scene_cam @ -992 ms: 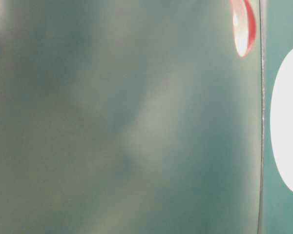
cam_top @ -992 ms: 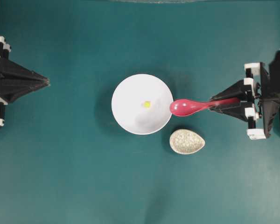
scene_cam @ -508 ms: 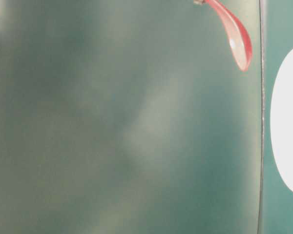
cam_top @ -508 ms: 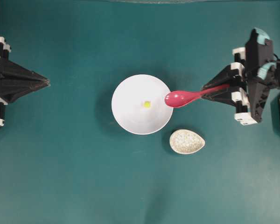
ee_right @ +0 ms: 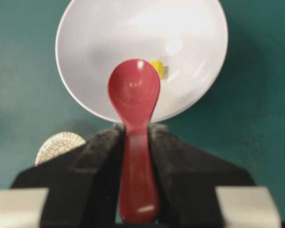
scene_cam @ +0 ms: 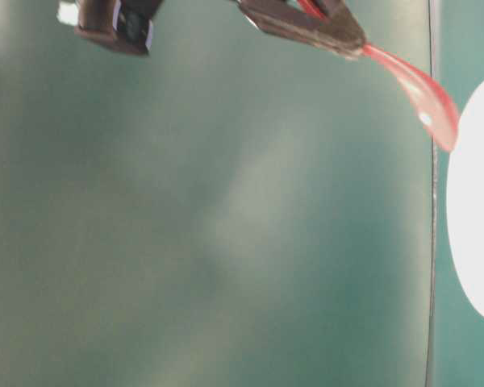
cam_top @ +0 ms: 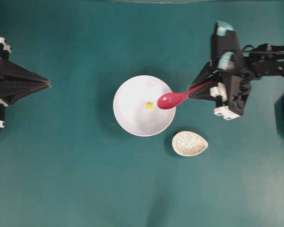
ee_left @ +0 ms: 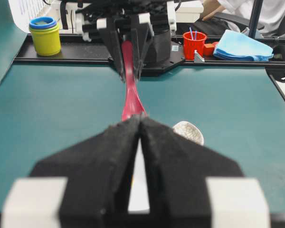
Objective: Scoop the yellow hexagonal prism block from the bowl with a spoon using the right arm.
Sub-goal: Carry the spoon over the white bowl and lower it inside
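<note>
The block [cam_top: 149, 105] lies on the floor of the bowl [cam_top: 132, 120], just beyond the tip of the spoon [cam_top: 173, 99] and apart from it. In the right wrist view the block [ee_right: 157, 69] peeks out beside the scoop's far edge. The spoon's scoop hangs over the bowl's rim on the side nearest the right fingers [cam_top: 197, 90], its handle running back between them. Those fingers are clamped on the handle, one pad on each side [ee_right: 104, 152]. Beside them, just outside the bowl, sits a speckled rest [cam_top: 190, 143] on the green counter [cam_top: 75, 179]. Well across the bowl, the left fingers [cam_top: 46, 84] are pressed together, holding nothing. No writing can be read on any of these things.
</note>
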Controlling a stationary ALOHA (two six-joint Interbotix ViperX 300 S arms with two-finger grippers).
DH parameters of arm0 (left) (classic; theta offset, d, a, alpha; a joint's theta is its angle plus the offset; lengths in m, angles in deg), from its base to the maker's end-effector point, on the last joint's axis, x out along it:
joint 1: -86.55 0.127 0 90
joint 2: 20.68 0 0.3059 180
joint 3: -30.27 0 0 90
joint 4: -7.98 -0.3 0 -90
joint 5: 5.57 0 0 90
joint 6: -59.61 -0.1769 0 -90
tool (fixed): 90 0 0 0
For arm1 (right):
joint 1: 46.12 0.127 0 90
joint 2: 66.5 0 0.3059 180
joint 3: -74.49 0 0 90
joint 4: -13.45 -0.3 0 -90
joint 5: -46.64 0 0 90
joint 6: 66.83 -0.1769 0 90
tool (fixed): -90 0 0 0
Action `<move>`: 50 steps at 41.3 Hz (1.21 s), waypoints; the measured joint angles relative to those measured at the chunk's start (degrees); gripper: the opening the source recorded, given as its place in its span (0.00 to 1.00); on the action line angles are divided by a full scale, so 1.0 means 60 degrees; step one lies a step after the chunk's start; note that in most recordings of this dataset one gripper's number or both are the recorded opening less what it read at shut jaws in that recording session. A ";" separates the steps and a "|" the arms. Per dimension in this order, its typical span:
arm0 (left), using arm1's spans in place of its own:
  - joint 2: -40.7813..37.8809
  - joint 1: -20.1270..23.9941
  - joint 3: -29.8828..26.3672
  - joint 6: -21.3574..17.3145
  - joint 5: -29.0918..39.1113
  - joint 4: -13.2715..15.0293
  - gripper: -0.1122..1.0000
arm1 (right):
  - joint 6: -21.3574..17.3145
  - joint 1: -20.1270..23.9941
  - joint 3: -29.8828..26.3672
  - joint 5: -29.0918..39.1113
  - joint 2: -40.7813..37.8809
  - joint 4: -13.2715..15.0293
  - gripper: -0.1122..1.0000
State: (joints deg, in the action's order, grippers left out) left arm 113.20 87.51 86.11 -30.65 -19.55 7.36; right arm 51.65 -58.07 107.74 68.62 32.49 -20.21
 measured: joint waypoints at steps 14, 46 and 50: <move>0.0000 0.0000 0.0015 -0.0015 0.0029 0.0000 0.17 | -0.0117 -0.0176 -0.1216 0.1172 -0.1392 0.0366 0.32; 0.0000 0.0000 0.0015 -0.0029 0.0029 -0.0059 0.17 | -0.1348 -0.0366 -0.1714 0.2080 -0.2139 0.0937 0.32; -0.0015 0.0000 0.0015 -0.0029 0.0044 -0.0059 0.17 | -0.1523 -0.0352 -0.1758 0.2124 -0.2212 0.1025 0.32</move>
State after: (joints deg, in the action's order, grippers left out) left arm 113.11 87.51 86.19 -30.82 -19.28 7.01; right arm 42.51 -60.18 97.19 81.36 19.22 -14.06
